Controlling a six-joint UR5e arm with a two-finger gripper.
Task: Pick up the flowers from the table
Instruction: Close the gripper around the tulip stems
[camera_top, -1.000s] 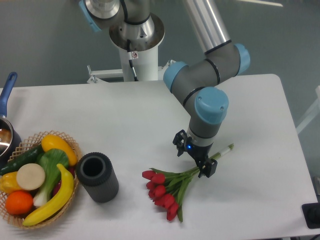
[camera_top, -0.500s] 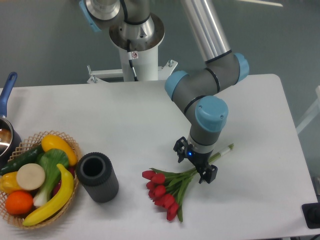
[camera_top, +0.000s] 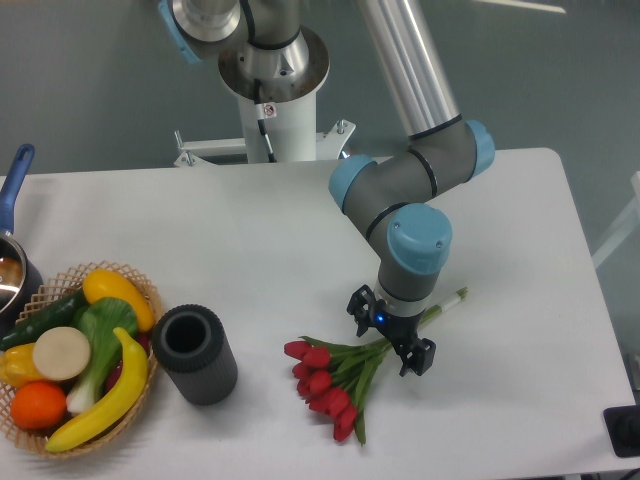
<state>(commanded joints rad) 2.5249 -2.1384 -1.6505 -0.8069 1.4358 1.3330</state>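
Observation:
The flowers (camera_top: 330, 383) are a bunch of red tulips lying on the white table (camera_top: 250, 240), blooms at front centre, green stems running up-right to a pale tip near the right. My gripper (camera_top: 392, 338) points straight down over the stems just right of the blooms. Its two black fingers (camera_top: 418, 356) stand apart on either side of the stems, a little above the tabletop. The jaws look open; the stems lie below them.
A dark grey cylinder cup (camera_top: 194, 353) stands left of the blooms. A wicker basket (camera_top: 150, 300) with fruit and vegetables sits at the front left. A pot with a blue handle (camera_top: 14, 180) is at the left edge. The arm's base (camera_top: 272, 90) is behind.
My gripper has come down and slightly forward over the stems, from higher above them to a little above the table. The flowers have not moved.

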